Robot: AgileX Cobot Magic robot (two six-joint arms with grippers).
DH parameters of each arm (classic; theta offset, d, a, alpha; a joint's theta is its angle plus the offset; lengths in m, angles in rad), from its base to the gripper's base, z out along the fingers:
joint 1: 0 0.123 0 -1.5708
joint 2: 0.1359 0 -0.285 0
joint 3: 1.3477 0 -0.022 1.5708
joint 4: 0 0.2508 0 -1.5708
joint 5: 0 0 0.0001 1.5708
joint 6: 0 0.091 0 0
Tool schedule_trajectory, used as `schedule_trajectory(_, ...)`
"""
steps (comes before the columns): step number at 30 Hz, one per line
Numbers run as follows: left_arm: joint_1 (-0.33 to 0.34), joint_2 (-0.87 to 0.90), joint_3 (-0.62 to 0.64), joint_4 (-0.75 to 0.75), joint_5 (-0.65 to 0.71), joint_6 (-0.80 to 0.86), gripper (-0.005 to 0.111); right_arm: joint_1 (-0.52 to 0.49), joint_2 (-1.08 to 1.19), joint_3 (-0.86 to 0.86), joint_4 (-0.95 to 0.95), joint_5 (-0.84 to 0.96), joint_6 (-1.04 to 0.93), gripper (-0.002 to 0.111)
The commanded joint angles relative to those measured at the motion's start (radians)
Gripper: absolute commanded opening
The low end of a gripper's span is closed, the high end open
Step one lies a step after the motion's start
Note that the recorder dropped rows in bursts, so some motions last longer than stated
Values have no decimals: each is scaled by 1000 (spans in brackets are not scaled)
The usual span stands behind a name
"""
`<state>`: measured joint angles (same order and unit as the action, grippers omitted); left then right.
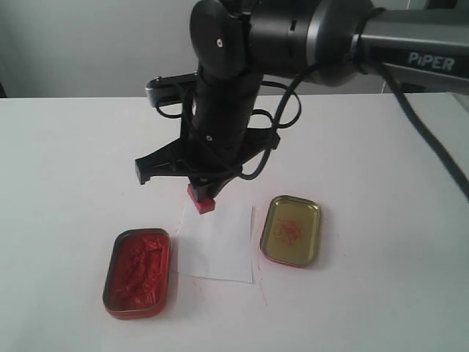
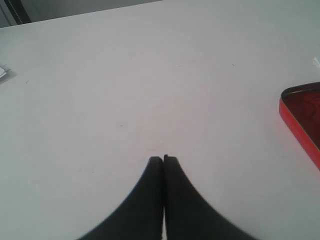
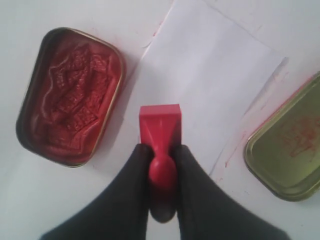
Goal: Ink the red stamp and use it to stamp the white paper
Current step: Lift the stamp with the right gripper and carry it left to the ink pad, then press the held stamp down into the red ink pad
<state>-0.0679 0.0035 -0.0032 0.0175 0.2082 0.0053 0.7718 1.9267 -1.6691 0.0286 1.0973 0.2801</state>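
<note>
The red stamp [image 3: 160, 131] is held by its narrow handle in my right gripper [image 3: 161, 150], which is shut on it. In the exterior view the red stamp [image 1: 202, 199] hangs at the far edge of the white paper [image 1: 218, 243]; whether its base touches the sheet I cannot tell. The white paper [image 3: 210, 80] shows no clear stamped mark. The tin of red ink paste [image 1: 137, 272] lies left of the paper, and also shows in the right wrist view [image 3: 70, 95]. My left gripper [image 2: 163, 159] is shut and empty over bare tabletop.
A gold tin lid [image 1: 292, 230] with a faint red smear lies right of the paper, and appears as the gold lid [image 3: 287, 147] in the right wrist view. An edge of the red tin [image 2: 302, 122] shows in the left wrist view. Red smudges mark the table near the paper.
</note>
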Motion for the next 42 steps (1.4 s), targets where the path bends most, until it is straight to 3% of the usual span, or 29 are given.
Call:
schedule_trajectory(1, 1, -3, 3, -1, 1, 3, 0, 46, 41, -67, 5, 29, -19, 0)
schedule_trajectory(21, 1, -3, 3, -1, 1, 3, 0, 175, 253, -310, 3, 124, -33, 0)
schedule_trajectory(42, 1, -3, 3, -1, 1, 3, 0, 185, 374, -379, -79, 81, 136, 0)
